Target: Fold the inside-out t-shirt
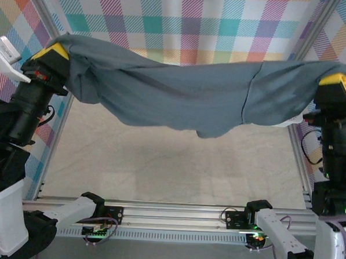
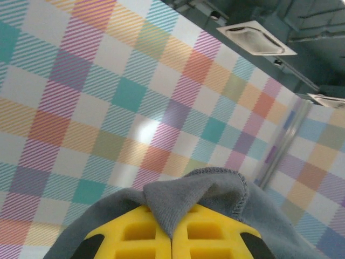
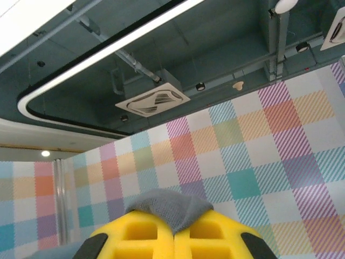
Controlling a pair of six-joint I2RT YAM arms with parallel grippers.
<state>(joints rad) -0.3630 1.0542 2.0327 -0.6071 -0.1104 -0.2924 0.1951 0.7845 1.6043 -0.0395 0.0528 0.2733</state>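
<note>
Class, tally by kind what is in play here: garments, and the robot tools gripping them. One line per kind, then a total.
Garments: 1, the blue-grey t-shirt, hanging stretched between the tools.
Tools: 2, the left tool and the right tool, each shut on the t-shirt.
Total: 3

The t-shirt (image 1: pixel 186 95) hangs over the tabletop (image 1: pixel 159 163), spanning left edge to right edge, pinched by the left gripper (image 1: pixel 50 52) and right gripper (image 1: pixel 341 80).
</note>
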